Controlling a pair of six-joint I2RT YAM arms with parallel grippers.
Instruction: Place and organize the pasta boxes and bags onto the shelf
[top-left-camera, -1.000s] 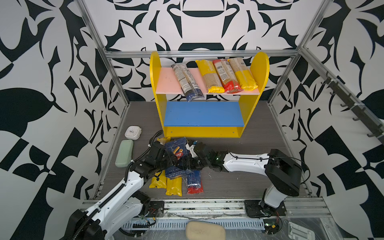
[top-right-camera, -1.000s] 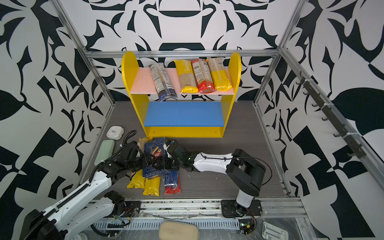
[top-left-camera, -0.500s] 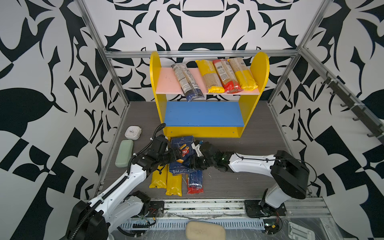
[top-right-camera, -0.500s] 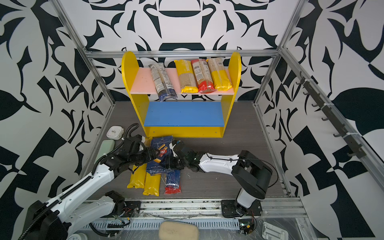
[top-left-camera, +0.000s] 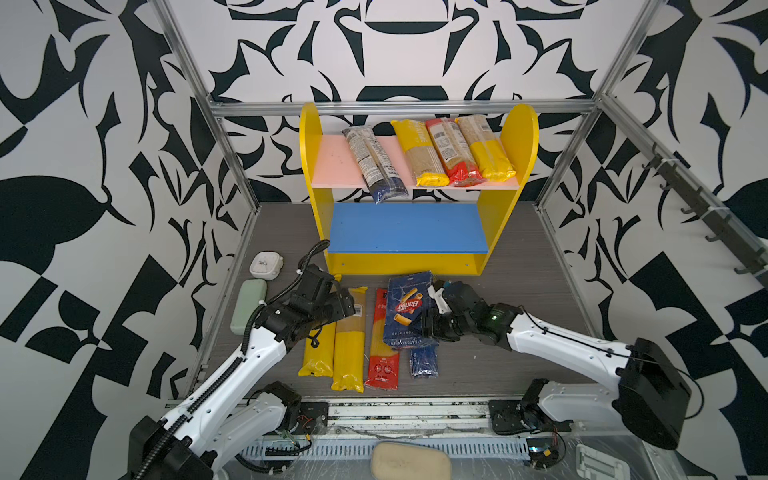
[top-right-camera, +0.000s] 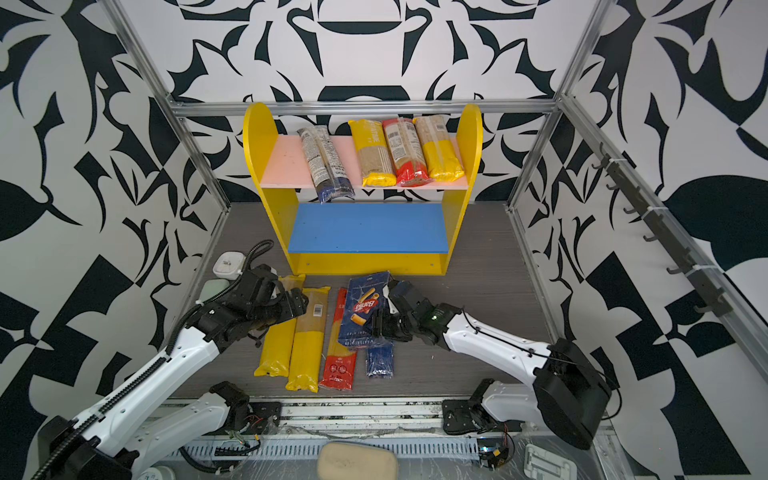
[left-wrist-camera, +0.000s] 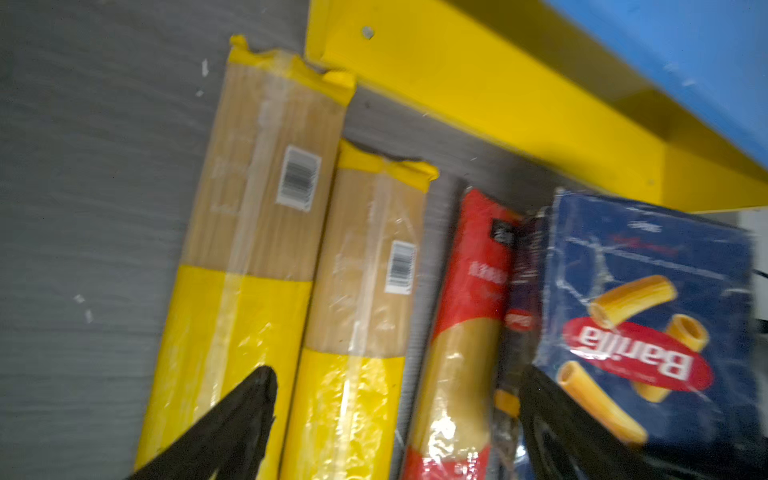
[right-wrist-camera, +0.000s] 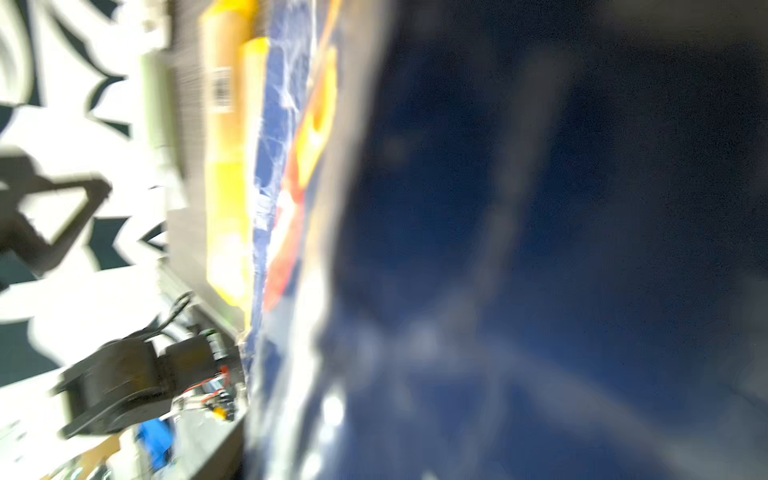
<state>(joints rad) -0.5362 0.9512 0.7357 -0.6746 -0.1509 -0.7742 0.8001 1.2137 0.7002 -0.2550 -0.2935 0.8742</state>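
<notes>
The rigatoni block (top-left-camera: 409, 311), a dark blue pack under crinkled clear wrap, sat low over the table (top-left-camera: 519, 270) just in front of the shelf (top-left-camera: 316, 166). Its red oval read "Barilla" among printed pasta tubes. A pale line of print along its near edge was too small to read. It covered the far end of the narrow spaghetti pack (top-left-camera: 424, 361) and overlapped the edge of a red bag (top-left-camera: 382, 365), whose white lettering was blurred in the left wrist view. Left of that lay two yellow bags (top-left-camera: 351, 345) (top-left-camera: 318, 353) side by side, each with a white barcode label (left-wrist-camera: 299, 178) on its clear part. The right end effector (top-left-camera: 434, 324) pressed against the block's right edge. The right wrist view was filled with blurred blue wrap, so whether it was clamped on the block could not be told. The left end effector (left-wrist-camera: 397, 374) hovered above the yellow bags and the red bag with its fingers (left-wrist-camera: 232, 415) spread wide, holding nothing. On the pink upper board (top-left-camera: 336, 166) lay four more bags: a navy-ended bag (top-left-camera: 376, 166) covered in fine print, then one yellow, one red and one yellow, their labels unreadable. The blue lower board (top-left-camera: 407, 228) sat below. A pale green case (top-left-camera: 248, 305) lay near the left wall.
</notes>
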